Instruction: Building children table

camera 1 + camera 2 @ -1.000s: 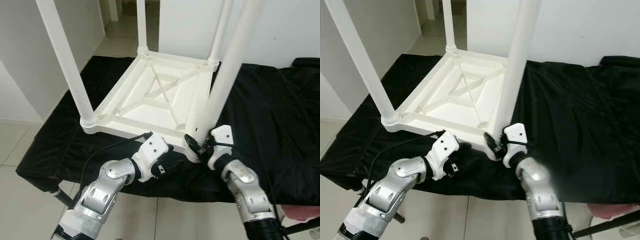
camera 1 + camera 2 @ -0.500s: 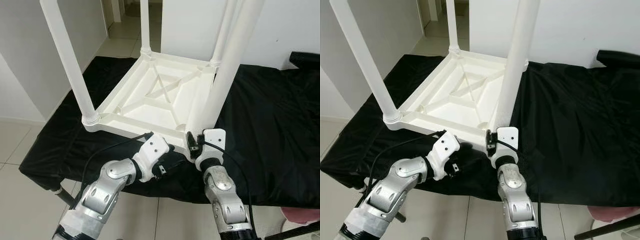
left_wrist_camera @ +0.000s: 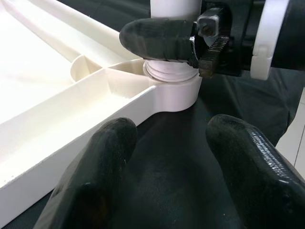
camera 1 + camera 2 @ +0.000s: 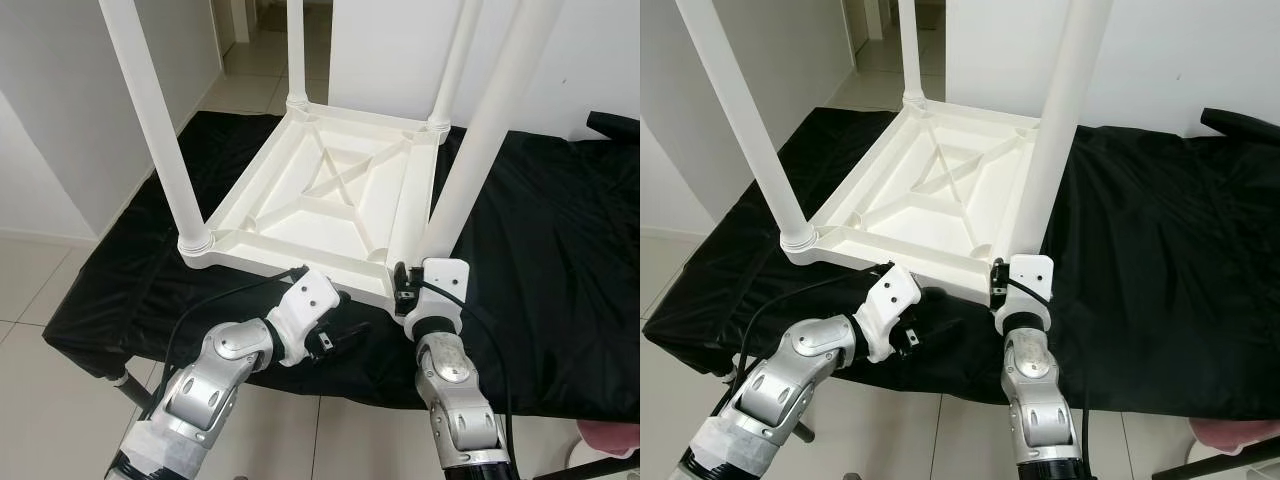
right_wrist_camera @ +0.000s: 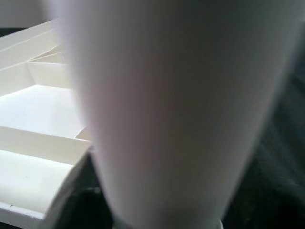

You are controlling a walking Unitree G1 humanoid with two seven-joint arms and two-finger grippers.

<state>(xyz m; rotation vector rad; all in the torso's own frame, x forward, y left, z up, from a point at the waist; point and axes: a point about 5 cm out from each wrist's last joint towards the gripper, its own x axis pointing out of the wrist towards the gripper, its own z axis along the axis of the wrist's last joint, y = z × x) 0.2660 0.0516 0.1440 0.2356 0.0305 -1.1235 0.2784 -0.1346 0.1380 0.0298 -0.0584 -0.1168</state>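
A white children's table (image 4: 320, 205) lies upside down on a black cloth (image 4: 540, 250), all its legs pointing up. Its near right leg (image 4: 480, 130) stands in the corner socket (image 3: 174, 88) closest to me. My right gripper (image 4: 404, 287) is at that leg's base, shut on it; one of its black fingers (image 3: 157, 40) presses against the leg just above the socket. The right wrist view has the leg (image 5: 167, 109) very close up. My left gripper (image 3: 167, 138) rests low on the cloth in front of the table's near edge, open, its fingers (image 3: 95, 167) empty and aimed at that corner.
The cloth-covered surface ends just in front of my arms, with tiled floor (image 4: 40, 290) below and to the left. A white wall (image 4: 60, 110) stands on the left and a doorway behind. Something pink (image 4: 610, 435) sits low at the right.
My right arm has swung in from the right and turned its wrist, coming to stand straight under the near right leg. The left gripper has stayed put. The camera shifted slightly.
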